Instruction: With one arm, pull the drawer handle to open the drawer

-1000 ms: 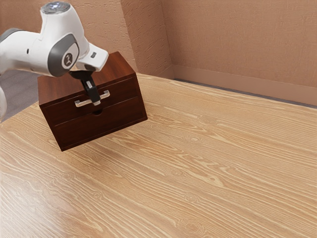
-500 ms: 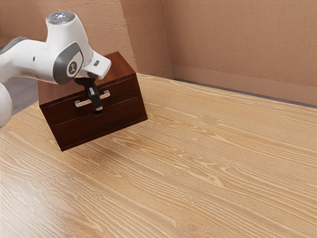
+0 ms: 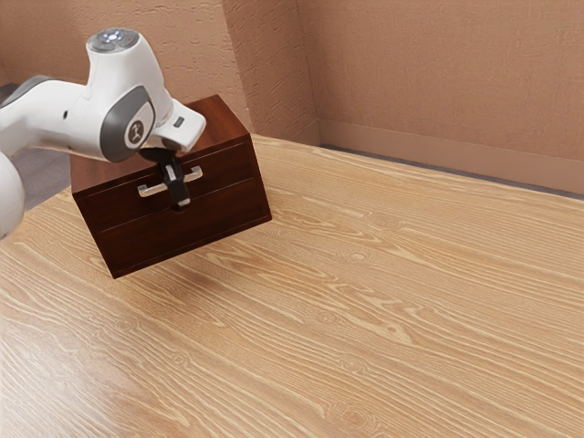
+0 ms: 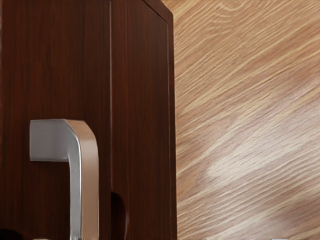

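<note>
A dark wooden cabinet [image 3: 182, 228] stands at the back of the table on the exterior view's left. Its upper drawer [image 3: 224, 162] sits flush with the front and carries a silver bar handle [image 3: 151, 190]. My black gripper [image 3: 179, 190] comes down from the white hand and crosses the handle near its middle. In the wrist view one bent end of the handle [image 4: 75, 150] stands out from the drawer front [image 4: 50, 60], close under my hand.
The light wooden table [image 3: 383, 301] stretches wide toward the exterior view's right and front. Brown walls [image 3: 438, 73] close the back. The cabinet's lower panel [image 3: 196, 224] lies just below the gripper.
My hand has moved slightly down and toward the exterior view's right along the drawer front, to the handle. The drawer has not visibly moved.
</note>
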{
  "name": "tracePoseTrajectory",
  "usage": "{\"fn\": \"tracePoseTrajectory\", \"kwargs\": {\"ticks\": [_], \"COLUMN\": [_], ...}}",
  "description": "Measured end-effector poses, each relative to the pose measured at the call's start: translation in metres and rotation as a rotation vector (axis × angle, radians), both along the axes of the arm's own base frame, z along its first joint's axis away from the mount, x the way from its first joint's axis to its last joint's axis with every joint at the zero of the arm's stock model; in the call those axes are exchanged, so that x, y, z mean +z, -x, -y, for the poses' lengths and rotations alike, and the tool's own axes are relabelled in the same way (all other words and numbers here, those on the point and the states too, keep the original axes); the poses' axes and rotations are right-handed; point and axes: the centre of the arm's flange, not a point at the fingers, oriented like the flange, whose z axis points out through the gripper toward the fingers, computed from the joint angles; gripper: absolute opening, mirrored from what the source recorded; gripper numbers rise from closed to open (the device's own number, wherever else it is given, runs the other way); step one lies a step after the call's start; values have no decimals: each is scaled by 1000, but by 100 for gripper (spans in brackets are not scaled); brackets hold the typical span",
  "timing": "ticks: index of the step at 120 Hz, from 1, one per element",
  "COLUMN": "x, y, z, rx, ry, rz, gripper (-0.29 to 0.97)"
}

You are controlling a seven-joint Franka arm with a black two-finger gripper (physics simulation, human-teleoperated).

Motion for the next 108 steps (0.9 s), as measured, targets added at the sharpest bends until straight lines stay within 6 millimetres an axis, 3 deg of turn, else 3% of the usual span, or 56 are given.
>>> {"fn": "tracePoseTrajectory", "kwargs": {"ticks": [25, 92, 108], "x": [4, -13, -21], "y": [0, -4, -3], "z": [-5, -10, -7], "rx": [0, -2, -4], "ry": [-8, -3, 4], "rz": [14, 10, -1], "gripper": [51, 42, 46]}}
